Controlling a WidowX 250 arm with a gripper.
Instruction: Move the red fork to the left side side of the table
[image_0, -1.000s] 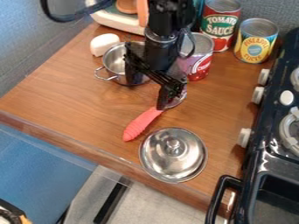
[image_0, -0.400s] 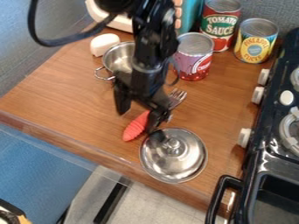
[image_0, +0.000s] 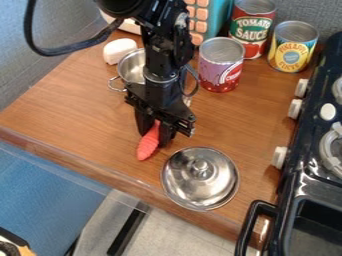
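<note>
The black gripper (image_0: 153, 136) is low over the middle of the wooden table, one finger on each side of the red fork's handle, closed against it. The red fork (image_0: 147, 144) lies with its ribbed handle toward the table's front edge. Its upper part runs back beneath the gripper, mostly hidden, and a bit of the metal head shows just right of the arm.
A metal lid (image_0: 200, 178) lies right of the handle, near the front edge. Behind stand a metal pot (image_0: 131, 69), a white object (image_0: 119, 50) and several cans, including a purple one (image_0: 221, 70). The dark stove (image_0: 314, 150) borders the right.
The gripper has come down and left onto the handle, and its fingers have closed from wide apart. The fork has turned, its metal end swinging left. The lid has shifted slightly right.
</note>
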